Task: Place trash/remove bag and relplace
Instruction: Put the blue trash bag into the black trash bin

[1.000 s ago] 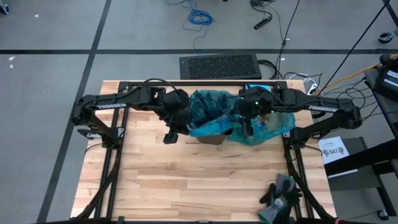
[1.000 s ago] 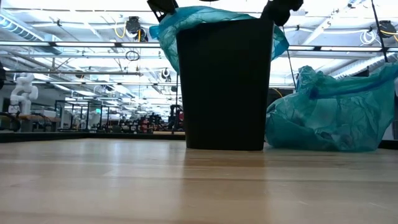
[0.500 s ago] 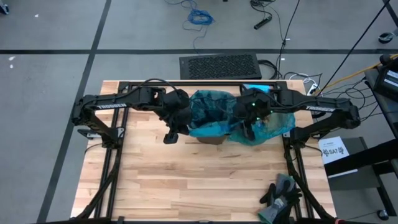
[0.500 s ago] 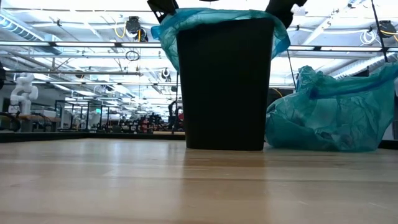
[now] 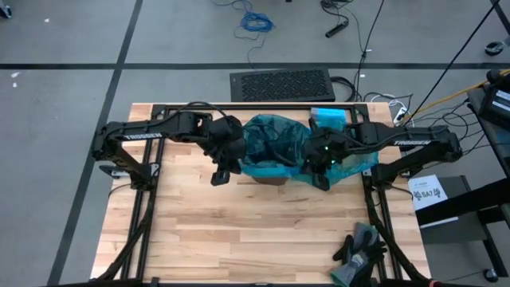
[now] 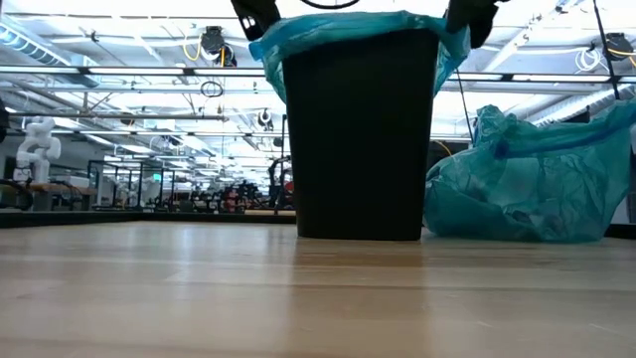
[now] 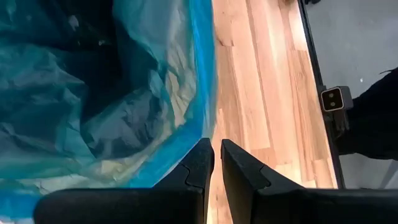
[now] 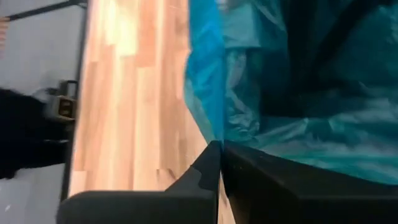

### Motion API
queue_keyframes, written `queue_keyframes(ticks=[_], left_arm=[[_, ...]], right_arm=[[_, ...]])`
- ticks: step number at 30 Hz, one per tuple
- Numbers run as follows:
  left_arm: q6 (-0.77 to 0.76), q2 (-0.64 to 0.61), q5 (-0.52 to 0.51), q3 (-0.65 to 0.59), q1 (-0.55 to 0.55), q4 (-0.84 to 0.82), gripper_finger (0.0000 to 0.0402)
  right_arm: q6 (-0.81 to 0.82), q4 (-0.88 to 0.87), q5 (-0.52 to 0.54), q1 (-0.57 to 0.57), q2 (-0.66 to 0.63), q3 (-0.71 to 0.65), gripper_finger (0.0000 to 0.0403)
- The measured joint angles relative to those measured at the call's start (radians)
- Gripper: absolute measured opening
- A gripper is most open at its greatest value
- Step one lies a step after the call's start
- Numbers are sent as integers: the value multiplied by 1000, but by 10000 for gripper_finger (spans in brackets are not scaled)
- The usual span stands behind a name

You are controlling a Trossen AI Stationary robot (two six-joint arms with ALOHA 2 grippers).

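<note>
Since a second ago the right gripper (image 5: 319,177) has shifted a little toward the front along the bin's right side, and its fingers (image 8: 208,163) have closed; the left gripper (image 5: 225,173) has not moved.

Current state: a black bin (image 6: 360,139) stands on the worktop (image 5: 255,239), lined with a fresh teal bag (image 5: 267,143) whose edge is folded over the rim. The right wrist view shows the right fingers pressed together on the bag's blue hem. The left fingers (image 7: 200,163) are nearly together at the opposite rim; the hem lies just beside them, and whether film is caught between them cannot be told.

The full tied bag (image 6: 532,184), presumably holding the trash, rests on the worktop just right of the bin. A light-blue pack (image 5: 328,117) lies behind, dark gloves (image 5: 360,249) at the near right corner.

Assessment: removal is done; the step in hand is seating the replacement liner. The next move likely calls for drawing the pinched hem outward and down over the rim, evenly on both sides, without tipping the bin.
</note>
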Motion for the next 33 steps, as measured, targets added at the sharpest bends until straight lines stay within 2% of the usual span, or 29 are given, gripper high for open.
queue_keyframes(ticks=[4,6,11,19,29,33], left_arm=[[-29,3,-36,0,-25,-16,37],[-30,8,-66,1,-39,-39,30],[-55,59,-85,2,-52,-56,5],[-70,94,-108,2,-59,-52,9],[-98,24,-117,1,-63,-52,10],[-107,-22,-176,1,-64,-49,10]], right_arm=[[67,-37,129,58,3,0,4],[86,-41,157,77,11,0,1],[112,-38,158,100,59,0,1],[114,-4,150,126,128,-1,1],[125,14,150,142,124,-1,0],[127,22,150,142,124,-1,0]])
